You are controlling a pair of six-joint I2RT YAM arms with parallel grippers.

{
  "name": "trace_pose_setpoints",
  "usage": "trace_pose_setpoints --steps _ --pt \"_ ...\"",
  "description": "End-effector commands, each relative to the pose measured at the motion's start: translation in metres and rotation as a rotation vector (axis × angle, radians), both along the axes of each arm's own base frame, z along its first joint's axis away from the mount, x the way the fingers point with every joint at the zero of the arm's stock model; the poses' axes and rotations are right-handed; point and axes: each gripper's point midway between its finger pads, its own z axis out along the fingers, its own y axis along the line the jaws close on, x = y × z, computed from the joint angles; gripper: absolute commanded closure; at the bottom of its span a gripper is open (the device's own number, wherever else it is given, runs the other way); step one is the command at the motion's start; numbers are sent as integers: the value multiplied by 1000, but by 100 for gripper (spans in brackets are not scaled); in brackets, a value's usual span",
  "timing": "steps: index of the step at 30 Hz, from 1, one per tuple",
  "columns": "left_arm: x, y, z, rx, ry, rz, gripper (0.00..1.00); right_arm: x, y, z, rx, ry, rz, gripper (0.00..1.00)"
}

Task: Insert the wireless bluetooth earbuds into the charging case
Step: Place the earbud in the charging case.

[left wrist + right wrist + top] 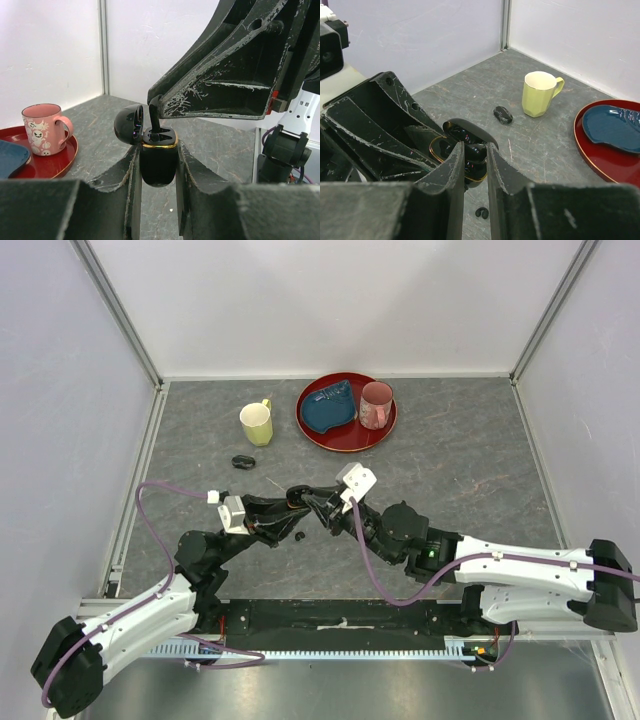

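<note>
**Top external view.** The left gripper (285, 512) and the right gripper (312, 502) meet tip to tip over the near-centre of the table (470, 470). Both arms reach forward and inward from their bases. The charging case (296, 498) sits between the two tips. A loose earbud (299, 536) lies on the table just beside the meeting point, on its near side. A second black case (242, 462), closed, lies apart toward the yellow mug (257, 423). At the back, the red tray (345, 443) carries a blue dish (328, 408) and a pink mug (375, 405).

**Left wrist view.** The left jaws are clenched on the lower body of the charging case. The case stands upright and apparently clear of the surface, with its lid (129, 125) swung open to one side. The held earbud (156, 120) stands in the gold-rimmed mouth. Its lower end is in the case and its upper end is pinched by the right gripper, which comes in from above.

**Right wrist view.** The right jaws grasp the held earbud between their tips, directly over the open case. Whether the neighbouring socket is already filled cannot be told.

**Progress, as judged.** One insertion is under way, and the earbud is neither fully seated nor released. The loose earbud remains to be picked up. No other earbuds are visible in any view.
</note>
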Motion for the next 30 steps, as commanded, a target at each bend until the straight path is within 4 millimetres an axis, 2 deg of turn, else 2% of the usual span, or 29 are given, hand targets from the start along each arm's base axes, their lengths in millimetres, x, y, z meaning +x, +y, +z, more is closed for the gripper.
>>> trace_pose_setpoints --steps 1,4,10,20,27,30 --pt "-3 15 44 -119 -138 59 98 -6 8 -19 -67 57 20 100" --pt "-3 17 46 -127 -144 66 98 0 7 -15 -68 73 -17 100" --pt "-1 19 47 -131 -148 84 98 -6 8 -15 -73 87 12 99" --pt "1 22 50 -144 -153 103 98 -7 10 -23 -95 112 18 96" --pt "2 22 52 -146 -155 107 98 -5 10 -21 -85 117 5 85" --pt "0 20 50 -139 -155 94 98 -5 8 -16 -57 123 -7 71"
